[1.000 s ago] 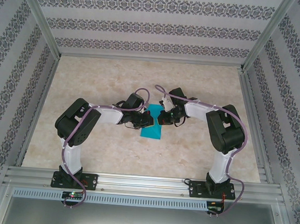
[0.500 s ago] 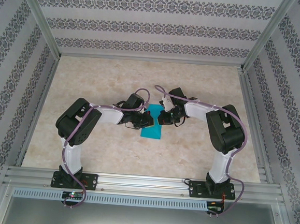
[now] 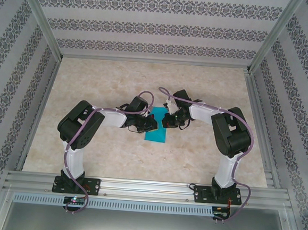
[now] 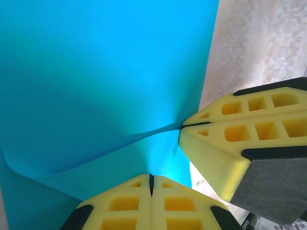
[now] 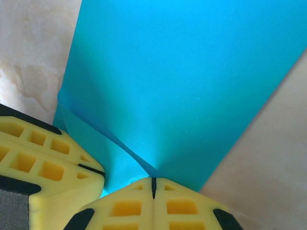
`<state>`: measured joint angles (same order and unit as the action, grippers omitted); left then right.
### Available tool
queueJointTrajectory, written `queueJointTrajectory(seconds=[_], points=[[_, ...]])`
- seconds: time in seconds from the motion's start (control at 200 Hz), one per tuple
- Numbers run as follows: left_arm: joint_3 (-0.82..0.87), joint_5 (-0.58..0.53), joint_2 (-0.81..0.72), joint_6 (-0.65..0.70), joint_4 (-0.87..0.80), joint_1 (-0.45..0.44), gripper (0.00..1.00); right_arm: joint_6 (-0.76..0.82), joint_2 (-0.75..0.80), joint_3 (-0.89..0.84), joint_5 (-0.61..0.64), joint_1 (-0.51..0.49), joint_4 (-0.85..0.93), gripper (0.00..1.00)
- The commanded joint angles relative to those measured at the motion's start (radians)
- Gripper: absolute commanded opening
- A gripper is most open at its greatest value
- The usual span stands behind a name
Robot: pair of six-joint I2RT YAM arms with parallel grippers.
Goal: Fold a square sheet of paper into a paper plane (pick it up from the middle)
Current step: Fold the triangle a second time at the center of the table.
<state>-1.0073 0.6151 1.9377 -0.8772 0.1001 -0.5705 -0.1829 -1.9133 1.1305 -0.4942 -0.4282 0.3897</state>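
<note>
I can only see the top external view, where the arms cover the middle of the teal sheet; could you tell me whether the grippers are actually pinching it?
Observer: Yes; the left wrist view shows the left gripper shut on the square sheet of paper.
Operator: And the right one, please?
Observer: The right gripper is shut on it too, with a raised ridge of paper running to its tips.

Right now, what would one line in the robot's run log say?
left gripper: shut on square sheet of paper | right gripper: shut on same sheet | sheet: buckled into a ridge near the grips
</note>
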Motion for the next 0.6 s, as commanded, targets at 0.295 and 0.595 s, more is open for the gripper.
queueJointTrajectory(seconds=[0.295,0.595], points=[[-0.033,-0.047,0.047,0.015,-0.124,-0.019,0.0,0.015,-0.023,0.02,0.031,-0.008,0.02,0.03],[-0.01,-0.091,0.04,0.01,-0.186,-0.018,0.0,-0.056,0.063,0.001,0.042,0.004,0.01,0.18]])
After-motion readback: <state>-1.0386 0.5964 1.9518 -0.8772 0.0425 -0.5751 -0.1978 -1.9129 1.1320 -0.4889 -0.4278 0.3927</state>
